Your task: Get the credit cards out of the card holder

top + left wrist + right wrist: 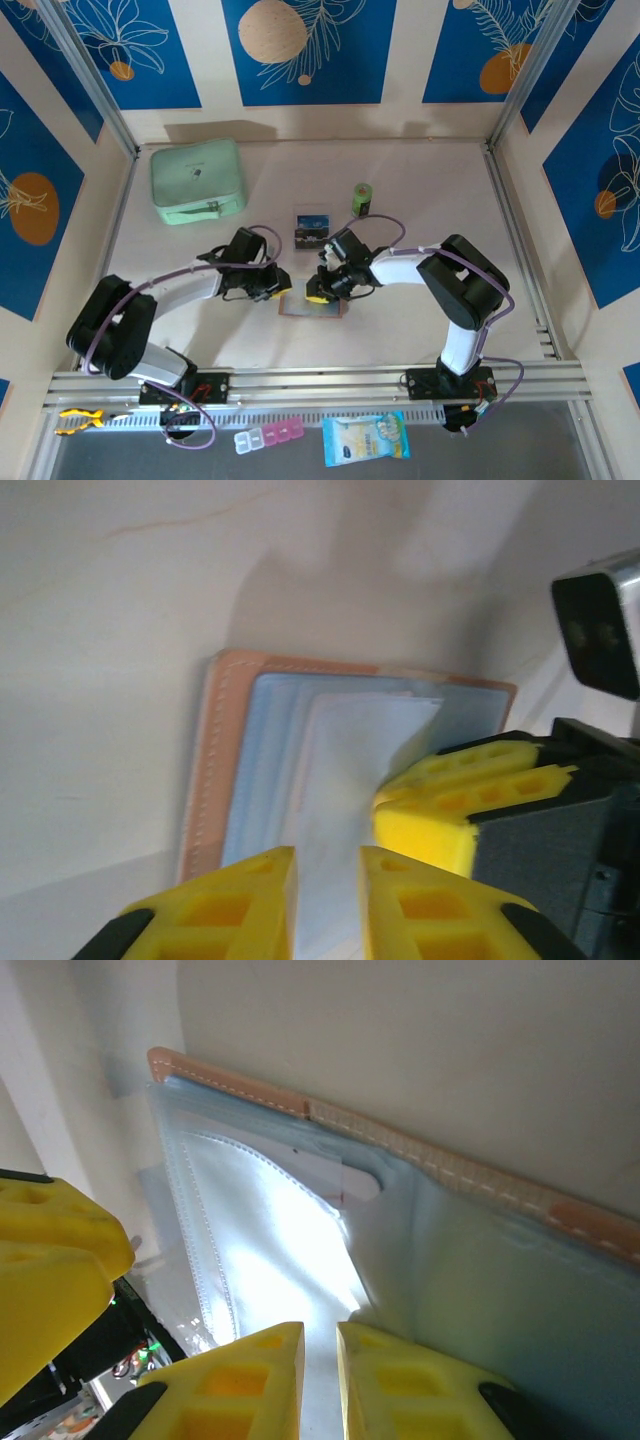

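Note:
The tan card holder [325, 308] lies open on the table between both grippers, its clear pockets up. In the left wrist view its tan edge [213, 750] frames the pale pockets. My left gripper [328, 858] stands at the holder's left edge [283, 290], its jaws a little apart and empty. My right gripper [320, 1330], at the holder's top edge [322, 291], is shut on a clear pocket sheet of the card holder [420, 1150]. Credit cards [311, 228] lie in a small stack on the table behind the holder.
A green cylinder [362, 198] stands behind the right gripper. A mint-green zip case [197, 180] lies at the back left. Walls enclose the table on three sides. The two grippers are nearly touching over the holder.

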### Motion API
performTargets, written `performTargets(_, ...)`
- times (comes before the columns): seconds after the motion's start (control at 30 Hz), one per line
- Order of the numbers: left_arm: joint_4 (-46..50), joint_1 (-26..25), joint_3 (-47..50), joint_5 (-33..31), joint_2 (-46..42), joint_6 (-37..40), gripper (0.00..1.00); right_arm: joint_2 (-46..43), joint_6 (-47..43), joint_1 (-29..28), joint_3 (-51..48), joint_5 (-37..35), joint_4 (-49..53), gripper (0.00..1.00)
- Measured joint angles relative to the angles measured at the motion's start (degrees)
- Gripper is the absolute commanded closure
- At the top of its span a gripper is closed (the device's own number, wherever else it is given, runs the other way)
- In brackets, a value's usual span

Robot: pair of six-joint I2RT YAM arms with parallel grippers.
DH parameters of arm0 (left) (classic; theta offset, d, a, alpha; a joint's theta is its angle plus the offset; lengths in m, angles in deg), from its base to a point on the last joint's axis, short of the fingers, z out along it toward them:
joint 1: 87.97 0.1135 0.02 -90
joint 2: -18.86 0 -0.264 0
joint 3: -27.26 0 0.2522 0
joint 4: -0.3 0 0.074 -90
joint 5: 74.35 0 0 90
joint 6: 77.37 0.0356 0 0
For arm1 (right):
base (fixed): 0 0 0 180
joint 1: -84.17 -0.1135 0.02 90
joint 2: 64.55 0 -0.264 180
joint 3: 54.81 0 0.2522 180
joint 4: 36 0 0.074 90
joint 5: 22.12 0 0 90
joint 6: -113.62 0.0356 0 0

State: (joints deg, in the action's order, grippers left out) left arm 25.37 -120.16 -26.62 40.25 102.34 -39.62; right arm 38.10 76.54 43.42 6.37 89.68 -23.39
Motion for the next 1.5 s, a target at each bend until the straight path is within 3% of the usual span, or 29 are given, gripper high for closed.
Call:
performTargets(0.17,-0.8,-1.7,-1.5,0.2,2.2,-0.4,0.66,-0.1,0.9,1.0,-2.4,2.3,-4.8,0.82)
performTargets(0.43,-1.2,-2.0,-1.5,0.4,5.1,-0.9,0.64,0.2,2.5,2.3,-5.0,5.7,-10.8,0.82)
performTargets(1.07,-6.1,-2.9,-1.5,1.4,6.3,-3.5,0.74,0.7,3.1,2.7,-5.5,7.6,-12.8,0.80)
performTargets(1.5,-5.7,-3.6,-2.6,2.0,3.7,-3.4,0.67,-12.9,-2.1,2.5,1.0,-3.4,9.9,0.74)
